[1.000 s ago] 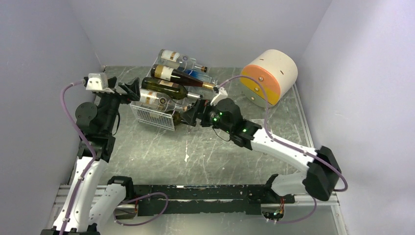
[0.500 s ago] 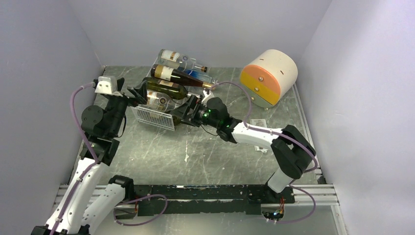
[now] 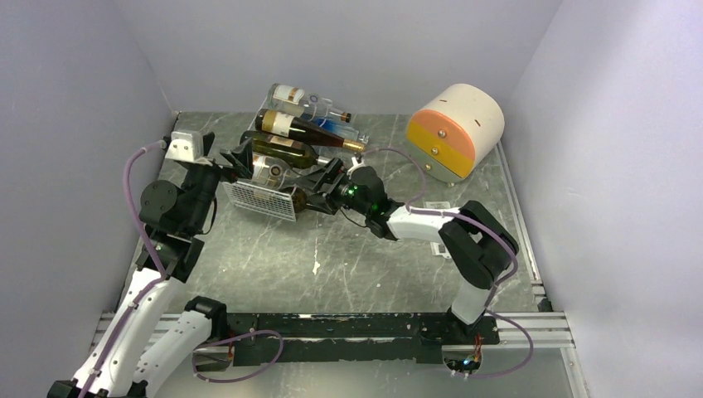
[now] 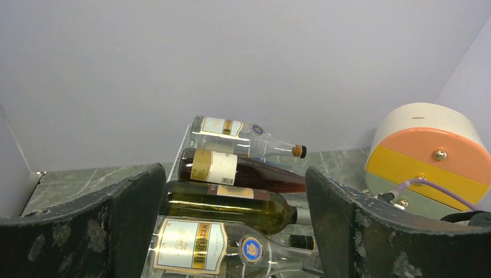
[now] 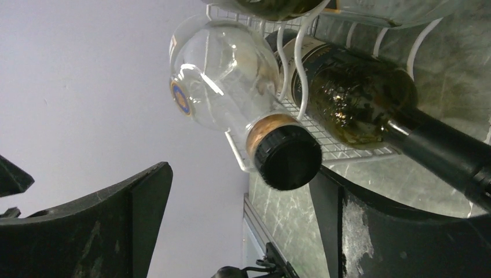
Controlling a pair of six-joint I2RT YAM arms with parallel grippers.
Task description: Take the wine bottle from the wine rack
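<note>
1. Black fingers of your right gripper (image 5: 240, 182) stand wide apart with nothing pinched. The bottle's cap sits in the gap, close to one finger and well off the other.
2. That black cap (image 5: 288, 157) tops the clear wine bottle (image 5: 223, 87). It lies on its side in the wine rack (image 3: 259, 199), in the row closest to the table's near edge, neck pointing toward the right edge. It looks like the one to take.
3. Centre yourself first so the neck is midway between the fingers. Then push on past the cap to the copper-coloured band (image 5: 262, 128). A pinch on the cap alone would probably slip on smooth glass.
4. Your left gripper (image 3: 236, 157) is spread wide and empty at the rack's other end, where the bottle bases are. From its wrist camera the stacked bottles sit framed between its fingers. It looks too high to steady the rack while you pull.
5. Mind the rack's white wire loops crossing the clear bottle's shoulder, and the dark green bottle (image 5: 353, 98) just beside it. Draw straight along the bottle's length with a slight lift. A sideways tug could snag the wire or nudge the neighbour.
6. Out on the table (image 3: 332, 257), the rack stands toward the far left corner. It looks light enough to drag, so close firmly and pull slowly.
7. Over by the far right corner sits a cream drum (image 3: 456, 128) with an orange and yellow face. Keep your withdrawal short of it.
</note>
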